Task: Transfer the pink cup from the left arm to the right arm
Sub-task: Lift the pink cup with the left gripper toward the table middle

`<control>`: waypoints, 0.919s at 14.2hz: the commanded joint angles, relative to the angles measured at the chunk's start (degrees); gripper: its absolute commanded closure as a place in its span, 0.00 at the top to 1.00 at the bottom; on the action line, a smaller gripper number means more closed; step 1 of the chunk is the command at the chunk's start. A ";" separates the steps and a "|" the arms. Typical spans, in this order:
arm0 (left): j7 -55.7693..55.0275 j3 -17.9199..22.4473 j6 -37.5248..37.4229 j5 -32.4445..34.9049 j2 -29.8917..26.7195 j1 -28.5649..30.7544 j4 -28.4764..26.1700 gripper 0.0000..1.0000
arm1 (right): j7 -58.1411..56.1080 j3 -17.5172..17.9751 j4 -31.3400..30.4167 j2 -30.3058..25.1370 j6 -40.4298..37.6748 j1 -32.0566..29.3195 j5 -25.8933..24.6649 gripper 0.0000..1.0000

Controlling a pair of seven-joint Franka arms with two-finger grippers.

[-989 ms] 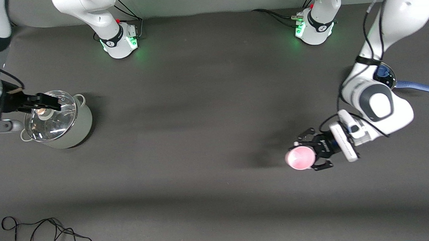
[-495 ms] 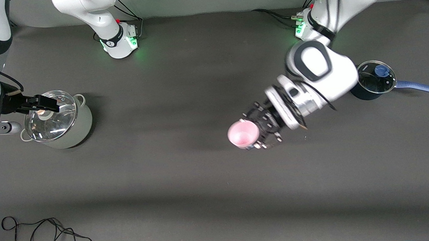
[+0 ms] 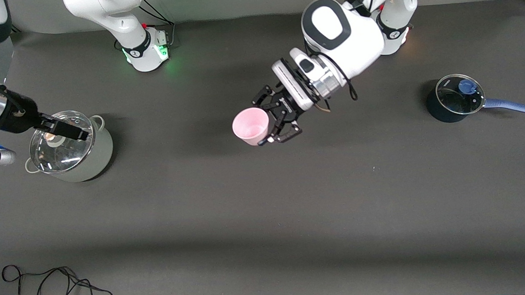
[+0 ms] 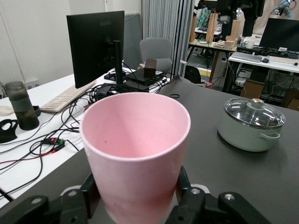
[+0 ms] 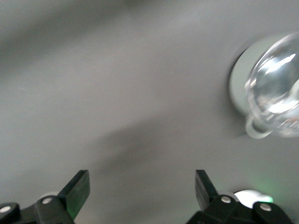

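Front view shows the left claw (image 3: 274, 125) clamped on the pink cup (image 3: 251, 126), holding it in the air over the middle of the worktop (image 3: 265, 200), its open mouth turned up toward the camera. A second ago that claw and cup hung over the worktop near the left arm's end, lower in the view; half a second ago they were partway across; now they have swung up the view toward the bases and toward the right arm's end. With the left arm out of the way, the blue saucepan (image 3: 455, 98) with its glass lid shows whole at the left arm's end. In the left wrist view the cup (image 4: 135, 154) stands upright between the fingers (image 4: 88, 196), which press its lower wall on both sides. The right claw (image 3: 64, 129) hangs over the lidded pale green pot (image 3: 69, 147) at the right arm's end, its jaws spread wide with nothing between them, tilted a little more than before. A black cable (image 3: 51, 285) lies coiled at the worktop's edge nearest the camera.
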 commanded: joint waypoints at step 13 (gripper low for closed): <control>-4.31 0.91 1.28 -0.87 -0.52 -2.16 1.76 0.34 | 47.93 -0.20 18.39 9.08 0.14 21.29 5.41 1.00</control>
